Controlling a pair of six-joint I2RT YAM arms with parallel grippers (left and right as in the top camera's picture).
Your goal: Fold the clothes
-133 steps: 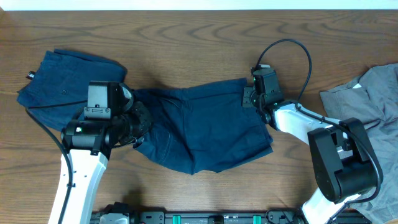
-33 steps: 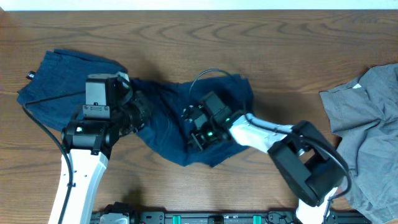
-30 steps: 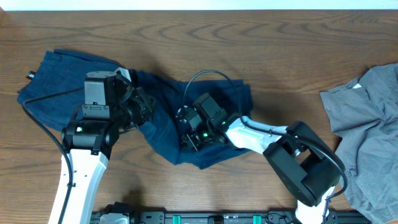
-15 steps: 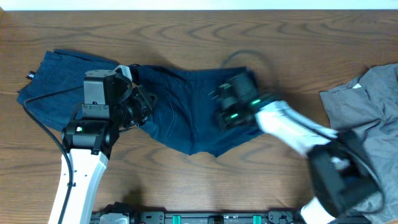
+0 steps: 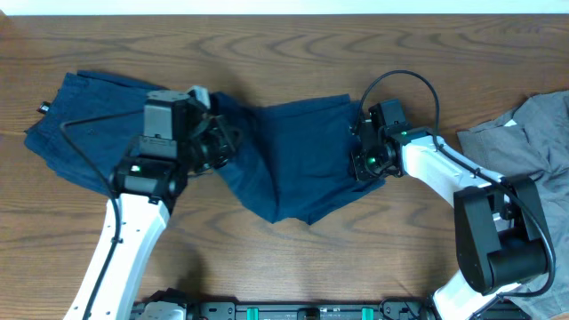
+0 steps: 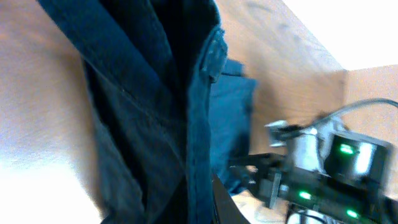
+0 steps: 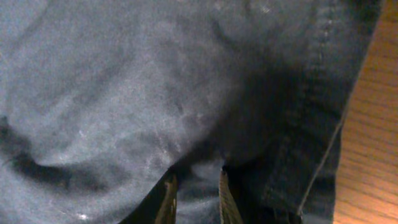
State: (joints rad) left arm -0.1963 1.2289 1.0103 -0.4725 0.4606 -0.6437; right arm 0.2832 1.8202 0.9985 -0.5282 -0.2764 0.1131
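Mid brown wooden tabletop (image 5: pixel 293 53), the soft dark navy-blue cloth shorts (image 5: pixel 298 164) hung between left end effector (image 5: pixel 224 144) and right end effector (image 5: pixel 361 162), the left apparently clamped on one edge, the right still closing at the opposite edge, probably to tension it flat for folding.

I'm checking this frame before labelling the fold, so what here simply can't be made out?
- Left claw: overhead, its fingers merge into the middle dark navy-blue cloth shorts; in the left wrist view, they don't show, so open or shut is unclear.
- Crumpled grey shirt-like garment: cut off by the overhead's right edge.
- Left dark navy-blue cloth garment: partly behind the left arm overhead; its small edge label is too small to read.
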